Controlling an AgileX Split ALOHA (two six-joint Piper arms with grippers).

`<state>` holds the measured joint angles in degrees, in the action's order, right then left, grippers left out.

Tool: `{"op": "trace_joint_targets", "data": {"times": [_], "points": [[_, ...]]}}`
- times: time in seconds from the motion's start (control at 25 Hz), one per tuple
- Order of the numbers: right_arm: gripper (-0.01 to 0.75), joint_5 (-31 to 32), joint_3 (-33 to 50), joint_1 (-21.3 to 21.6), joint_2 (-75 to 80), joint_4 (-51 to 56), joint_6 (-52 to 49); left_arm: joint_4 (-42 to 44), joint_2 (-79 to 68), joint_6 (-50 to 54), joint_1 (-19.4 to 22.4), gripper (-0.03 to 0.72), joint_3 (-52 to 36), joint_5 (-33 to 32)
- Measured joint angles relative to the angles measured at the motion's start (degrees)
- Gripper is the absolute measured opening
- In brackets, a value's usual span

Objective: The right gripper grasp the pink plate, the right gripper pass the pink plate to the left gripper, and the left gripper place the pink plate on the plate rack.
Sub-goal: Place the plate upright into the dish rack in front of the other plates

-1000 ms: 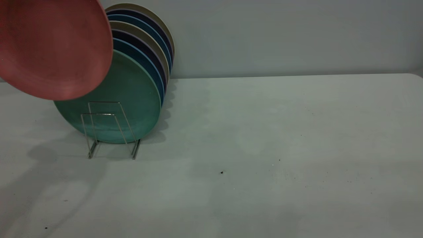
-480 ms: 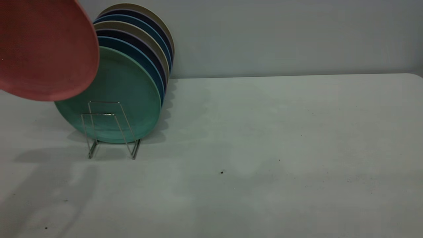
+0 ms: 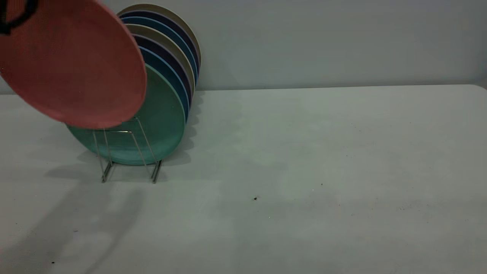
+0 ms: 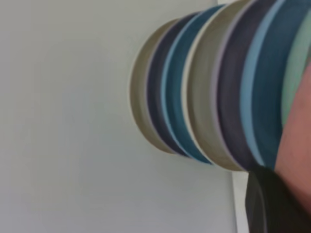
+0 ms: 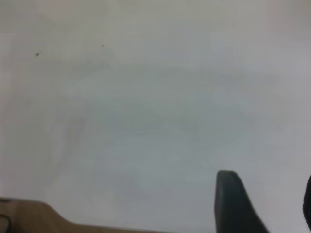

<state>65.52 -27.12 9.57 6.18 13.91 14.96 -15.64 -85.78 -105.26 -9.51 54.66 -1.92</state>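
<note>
The pink plate [image 3: 76, 64] hangs tilted in the air at the upper left of the exterior view. Its lower rim overlaps the teal-green plate [image 3: 167, 125] and reaches the tops of the front loops of the wire plate rack [image 3: 129, 152]. My left gripper [image 4: 279, 187] is shut on the pink plate [image 4: 297, 145]; one black finger [image 4: 269, 206] lies against its rim. In the exterior view only a black cable [image 3: 15, 19] shows in front of the plate. My right gripper [image 5: 267, 179] is open and empty over bare table, out of the exterior view.
Behind the teal-green plate, several blue, dark and beige plates [image 3: 171, 49] stand upright in the rack, also seen in the left wrist view [image 4: 209, 92]. The grey table [image 3: 304, 171] stretches to the right. A wall stands behind it.
The pink plate swung left, then came back right and lower, and now covers the tops of the rack's front loops. A black cable has come into view at the top left.
</note>
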Motion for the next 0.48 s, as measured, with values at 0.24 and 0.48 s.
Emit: {"op": "trace_joint_targets", "data": {"times": [0.24, 0.48], "points": [[0.361, 0.0, 0.0, 0.0, 0.0, 0.0, 0.0, 1.3, -0.7, -0.3, -0.3, 0.017, 0.0, 1.6], [0.361, 0.0, 0.0, 0.0, 0.0, -0.1, 0.0, 3.9, -1.2, -0.3, -1.2, 0.017, 0.0, 2.9]]}}
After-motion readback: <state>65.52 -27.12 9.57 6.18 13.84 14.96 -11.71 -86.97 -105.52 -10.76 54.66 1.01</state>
